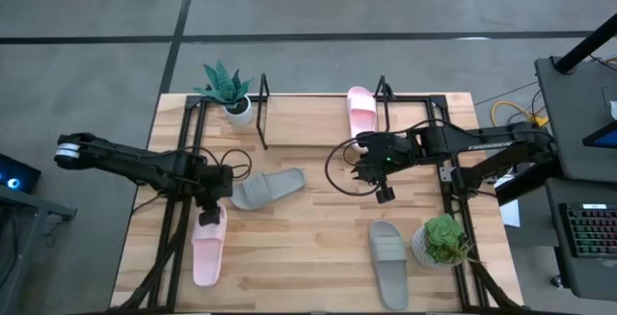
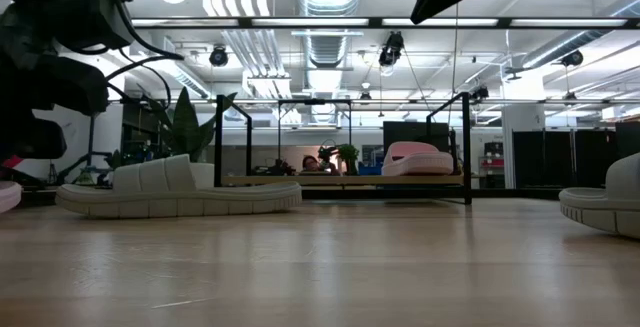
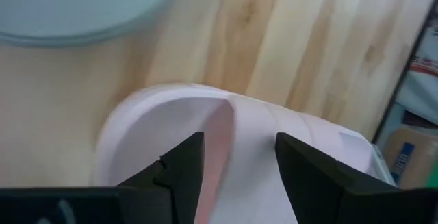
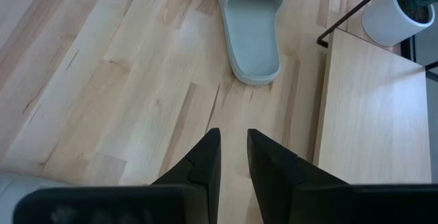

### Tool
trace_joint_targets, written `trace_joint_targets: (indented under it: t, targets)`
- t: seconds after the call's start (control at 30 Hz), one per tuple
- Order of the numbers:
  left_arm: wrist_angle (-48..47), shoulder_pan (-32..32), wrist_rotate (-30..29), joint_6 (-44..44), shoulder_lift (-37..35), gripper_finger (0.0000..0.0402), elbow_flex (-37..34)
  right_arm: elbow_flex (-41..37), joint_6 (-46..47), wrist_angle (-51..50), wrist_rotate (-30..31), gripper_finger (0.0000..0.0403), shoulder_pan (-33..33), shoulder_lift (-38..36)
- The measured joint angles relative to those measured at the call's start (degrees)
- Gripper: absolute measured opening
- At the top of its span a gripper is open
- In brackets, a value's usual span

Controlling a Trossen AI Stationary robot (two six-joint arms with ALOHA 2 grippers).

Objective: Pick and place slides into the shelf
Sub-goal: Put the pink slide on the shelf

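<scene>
One pale pink slide (image 1: 209,249) lies near the table's left edge, sole down. My left gripper (image 1: 207,209) (image 3: 236,152) is open and low over its far end, one finger on each side of the strap's edge (image 3: 263,125). A grey-green slide (image 1: 268,188) (image 2: 170,192) lies flat just to the right of it. The second grey-green slide (image 1: 388,262) (image 2: 605,207) lies near the right front. The other pink slide (image 1: 362,110) (image 2: 418,157) rests on the shelf board (image 1: 308,122) (image 2: 340,179). My right gripper (image 1: 383,196) (image 4: 233,145) hangs above the table's middle, fingers a narrow gap apart, holding nothing. My left gripper comes down on the pink slide's far end from above, its fingers (image 3: 181,166) straddling the strap's edge. I cannot tell whether they touch it. The slide lies flat on the table.
A potted plant (image 1: 227,89) stands at the shelf's left end, and another (image 1: 442,241) is at the near right beside the grey-green slide. Black arm-mount frames (image 1: 183,219) run along both table sides. Bare wood (image 1: 318,238) lies in the middle. People show far behind (image 2: 315,164).
</scene>
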Motion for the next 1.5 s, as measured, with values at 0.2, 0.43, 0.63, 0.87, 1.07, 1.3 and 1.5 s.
trace_joint_targets:
  t: [0.2, 0.43, 0.63, 0.87, 1.07, 1.3, 1.5]
  targets:
    - [0.07, -0.01, 4.82, 0.04, 0.19, 0.0167, -0.44, -0.20, -0.11, -0.01, 0.01, 0.0064, 0.00, 0.00]
    - [0.13, 0.00, 6.37, 0.43, 3.19, 0.0167, -0.52, -1.16, -0.21, -0.02, 0.02, 0.0059, 0.00, 0.02]
    - [0.22, -0.02, 12.40, 2.13, 8.14, 0.0167, -0.59, -2.24, -0.37, -0.02, 0.02, 0.0060, 0.00, 0.02]
    - [3.04, 0.00, 15.91, 5.99, 13.84, 0.0166, -0.59, -2.71, -0.35, 0.02, 0.04, 0.0061, 0.00, 0.02]
    - [6.56, 0.00, 19.40, 6.56, 17.50, 0.0161, -0.63, -2.73, -0.37, 0.02, 0.07, 0.0057, 0.00, 0.02]
    - [6.15, 0.00, 21.64, 6.56, 19.91, 0.0080, -0.63, -2.78, -0.37, 0.00, 0.07, 0.0057, 0.00, 0.02]
    - [6.19, -0.02, 22.47, 6.06, 19.24, 0.0007, -0.66, -2.78, -0.56, 0.00, 0.07, 0.0057, 0.00, 0.02]
